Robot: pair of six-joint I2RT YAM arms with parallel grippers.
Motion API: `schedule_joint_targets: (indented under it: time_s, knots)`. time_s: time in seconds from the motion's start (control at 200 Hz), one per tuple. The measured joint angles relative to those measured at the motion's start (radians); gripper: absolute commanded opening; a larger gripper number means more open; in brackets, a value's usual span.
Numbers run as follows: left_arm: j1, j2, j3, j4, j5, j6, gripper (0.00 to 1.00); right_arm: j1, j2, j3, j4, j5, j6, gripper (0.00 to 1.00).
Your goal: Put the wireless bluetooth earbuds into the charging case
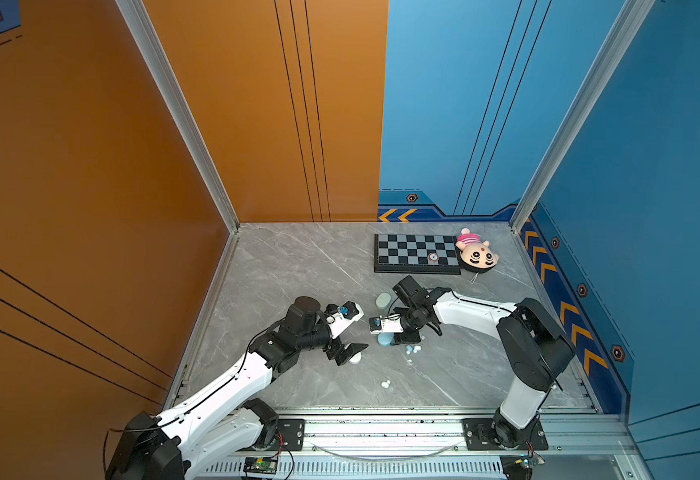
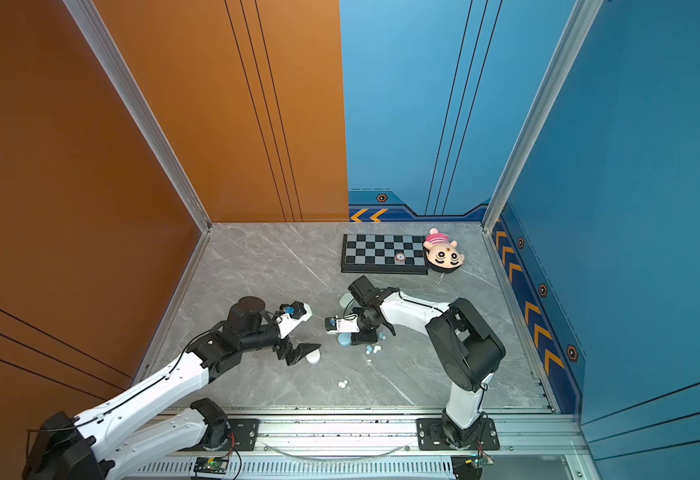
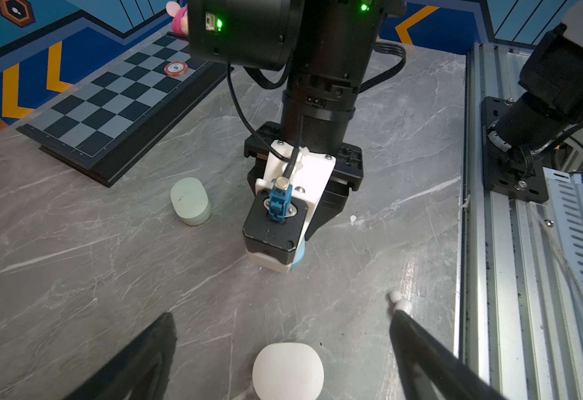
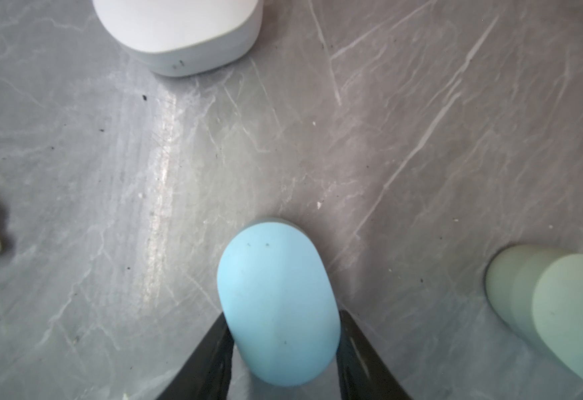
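1. Right gripper [image 4: 284,317]: its two dark fingers stand on either side of the blue charging case [image 4: 278,301], across its short width. Their edges seem to meet its flanks. I cannot tell whether they truly pinch it or only bracket it.
2. The blue case lies flat and shut on the grey table [image 4: 421,138]. Its long axis runs straight out from the wrist, between the fingers.
3. Left gripper [image 3: 281,313]: jaws spread wide and empty, hanging above the white charging case [image 3: 288,370], which sits shut under the gap.
4. The white earbuds [image 3: 399,302], a pair, lie loose on the table just past one left fingertip.
5. The blue and mint earbuds [image 1: 412,348] huddle just beside the right gripper, on the side toward its own arm's base. No bud is in a case.
6. The mint charging case [image 3: 190,201] lies shut, apart from both grippers.
7. My judgement: a lid must be opened first. The free left arm is better placed for the white pair. The right arm is nearest the blue buds but is busy with the case.
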State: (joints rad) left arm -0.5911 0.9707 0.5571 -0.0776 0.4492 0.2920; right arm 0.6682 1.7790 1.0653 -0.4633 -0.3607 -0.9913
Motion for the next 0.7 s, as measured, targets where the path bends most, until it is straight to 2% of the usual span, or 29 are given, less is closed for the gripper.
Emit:
schedule_joint_targets:
  time_s: [0.15,0.445,0.701]
  knots:
    - [0.000,-0.001,0.000,0.000,-0.003,0.000,0.96,0.008,0.016,0.021,0.000,0.003,0.000,0.44]
    - [0.000,-0.011,-0.001,-0.001,-0.004,0.000,0.96,0.014,0.024,0.033,0.000,0.006,0.001,0.27]
    - [0.000,-0.020,-0.002,-0.001,-0.015,0.000,0.96,0.013,0.024,0.033,0.002,0.006,0.024,0.21]
